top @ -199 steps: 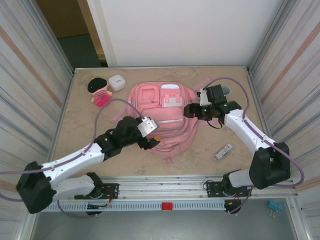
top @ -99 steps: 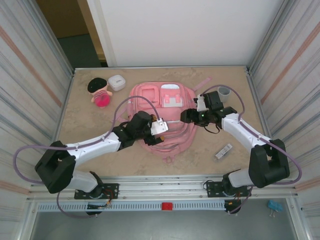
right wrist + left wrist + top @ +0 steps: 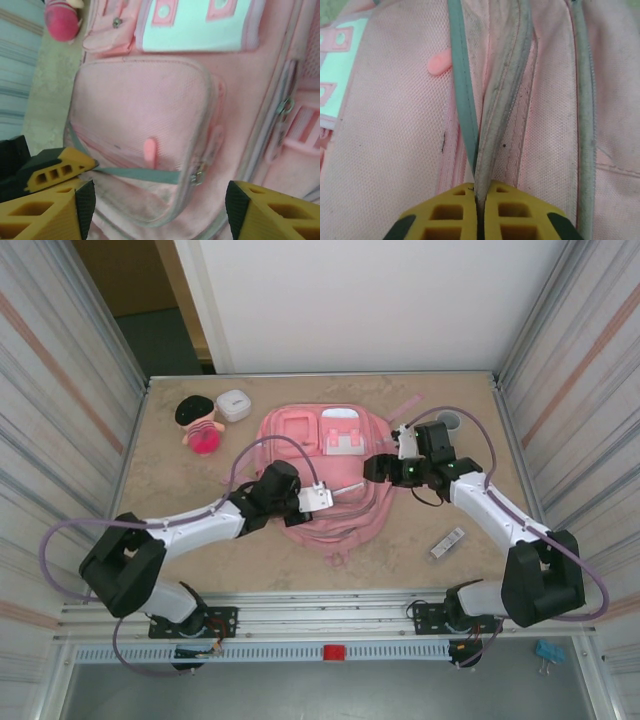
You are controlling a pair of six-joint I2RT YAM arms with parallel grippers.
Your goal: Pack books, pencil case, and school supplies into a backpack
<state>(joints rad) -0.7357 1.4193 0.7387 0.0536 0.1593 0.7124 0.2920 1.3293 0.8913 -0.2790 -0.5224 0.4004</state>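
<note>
Just as a second ago, the left gripper (image 3: 322,497) is in the middle of the frame, over the bag's front. Its jaws are clenched on a raised ridge of the pink fabric, and a grey band (image 3: 462,90) runs up from between them. In the top view a pale strip now stretches taut toward the right gripper (image 3: 373,468), a line that was not drawn out before. The right gripper has barely shifted. It hovers at the bag's right side, jaws released and wide apart with nothing between them. Its camera looks across the front pocket (image 3: 140,130), where the band is pulled along the lower edge up to a zip pull (image 3: 197,176).

My reading is that the left arm is tugging the bag open to reach a compartment, so packing proper has not begun. The backpack lies flat at the centre of the table (image 3: 160,470). The white stick-shaped supply (image 3: 447,542) lies well apart from it, in the lower right of the frame. The doll (image 3: 200,425), white box (image 3: 233,405) and grey cup (image 3: 447,421) sit higher up.
</note>
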